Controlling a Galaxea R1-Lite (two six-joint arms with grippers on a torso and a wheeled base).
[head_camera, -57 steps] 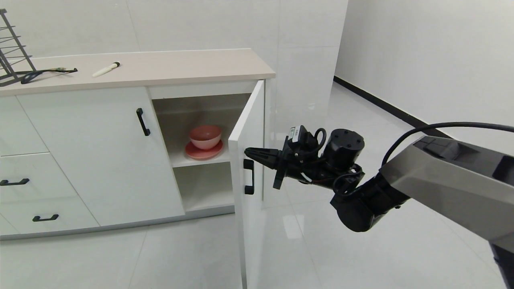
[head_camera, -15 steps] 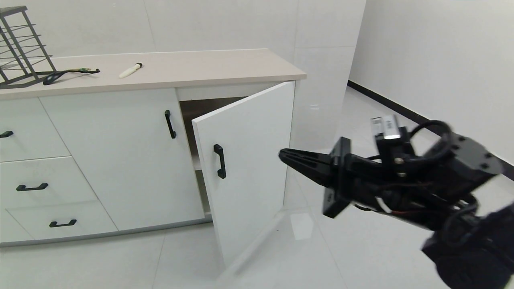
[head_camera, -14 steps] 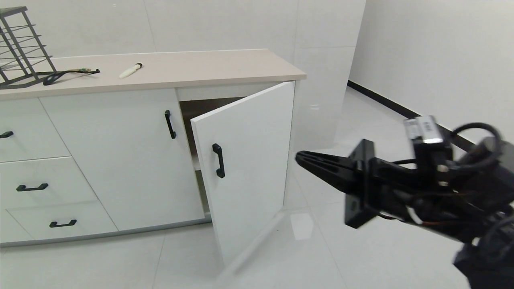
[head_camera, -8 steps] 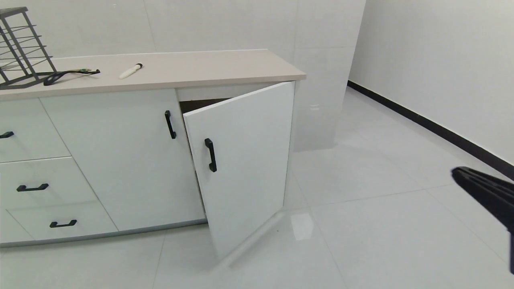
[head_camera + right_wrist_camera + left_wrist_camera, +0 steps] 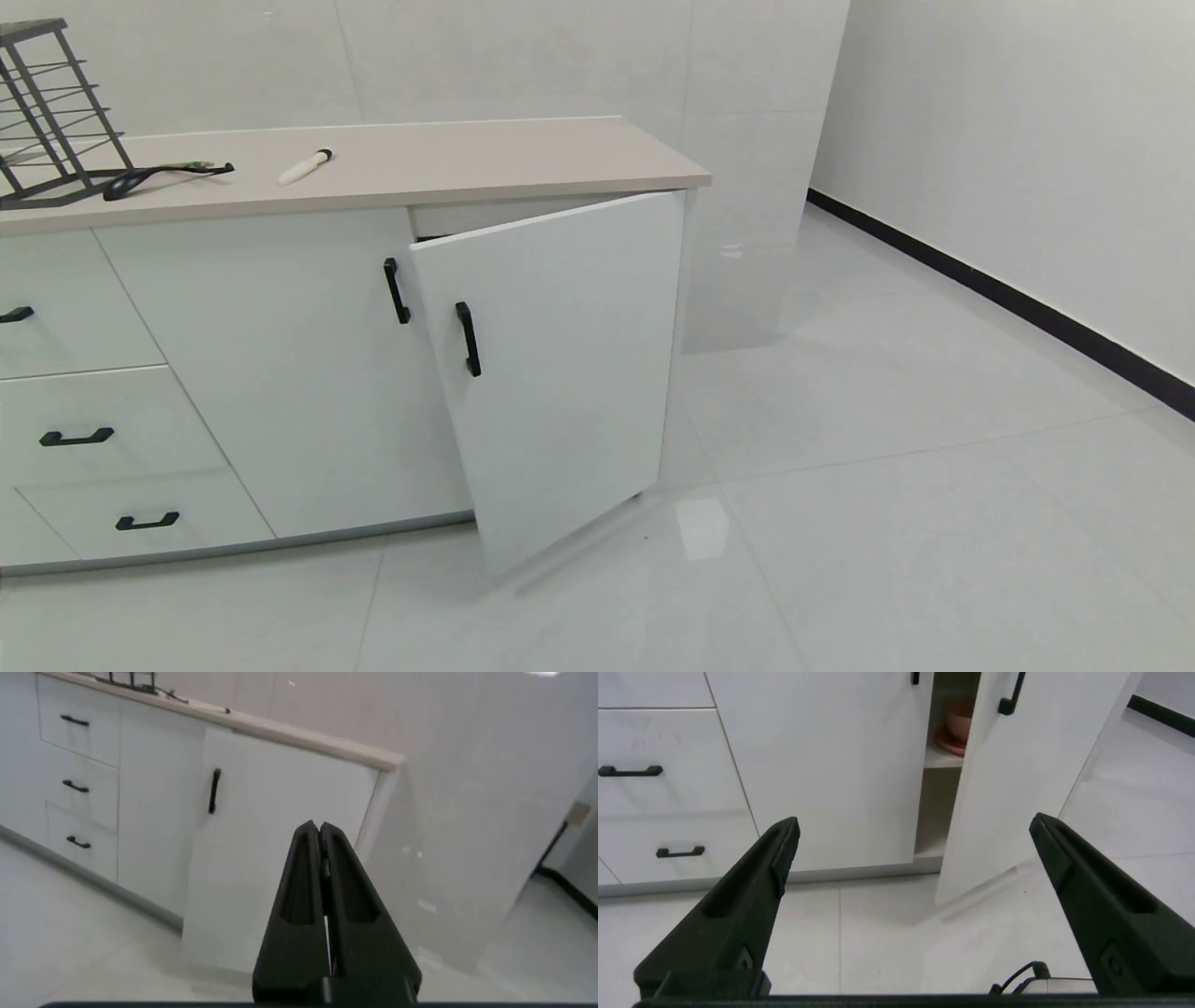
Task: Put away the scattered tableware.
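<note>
Ajar cabinet door (image 5: 560, 373), pink bowl (image 5: 958, 717) on shelf behind it. Facing the door, left pincer (image 5: 915, 826) spread wide; right pincer (image 5: 320, 833) pressed together.

1. You have bright, even light in the head view, and the white walls and floor (image 5: 887, 560) glow softly.
2. A pale glare patch (image 5: 702, 527) sits on the floor beside the cabinet door (image 5: 569, 364).
3. Under that door you see only a faint, soft-edged shadow.
</note>
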